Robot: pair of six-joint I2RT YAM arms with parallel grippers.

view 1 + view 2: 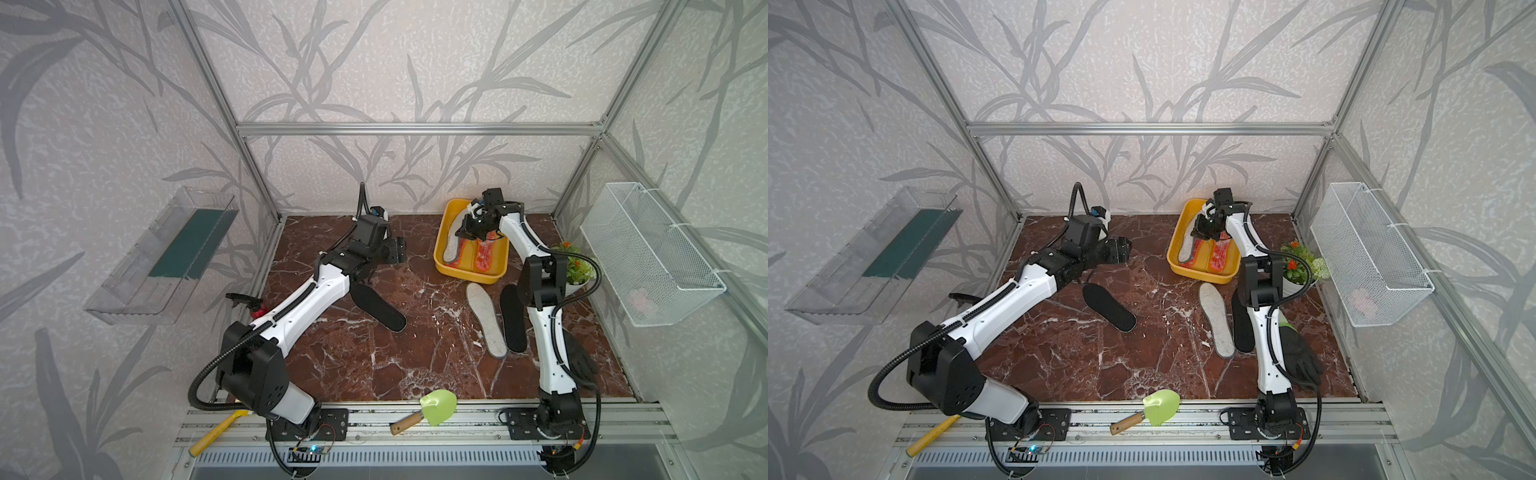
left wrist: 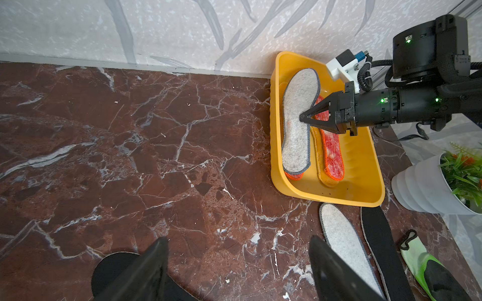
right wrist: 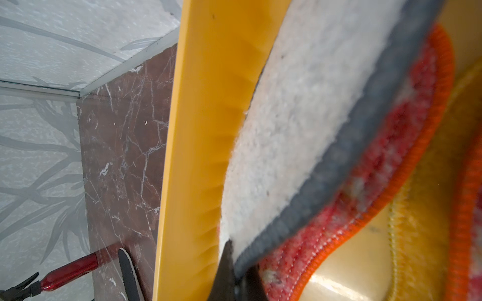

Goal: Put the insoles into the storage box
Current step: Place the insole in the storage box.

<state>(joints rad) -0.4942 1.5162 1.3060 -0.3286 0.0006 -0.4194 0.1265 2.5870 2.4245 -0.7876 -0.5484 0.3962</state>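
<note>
**Right jaws pinch grey insole in box**

The box [image 1: 465, 274] sits at the bench's [image 1: 374, 365] far edge, toward the far right corner. The right arm [image 1: 519, 232] reaches into it. Its jaws are closed on the long edge of a grey insole [image 2: 297, 135], and the right wrist view shows the dark rim caught between the tips. That insole lies against the box wall nearer the bench's left edge. It rests on a red-white insole [image 2: 294, 176], whose orange rim peeks out at one end. Beside them in the box, a second red-white insole [image 2: 332, 153] lies on a yellow insole [image 2: 329, 181].

Just in front of the box, near the right edge, a loose grey insole [image 1: 484, 320] and a black insole [image 1: 513, 320] lie side by side on the bench. Another black insole [image 1: 378, 307] lies mid-bench, one end by the left arm [image 1: 316, 295]. The left jaws stand wide open and hold nothing, above bare bench toward the far edge.
</note>
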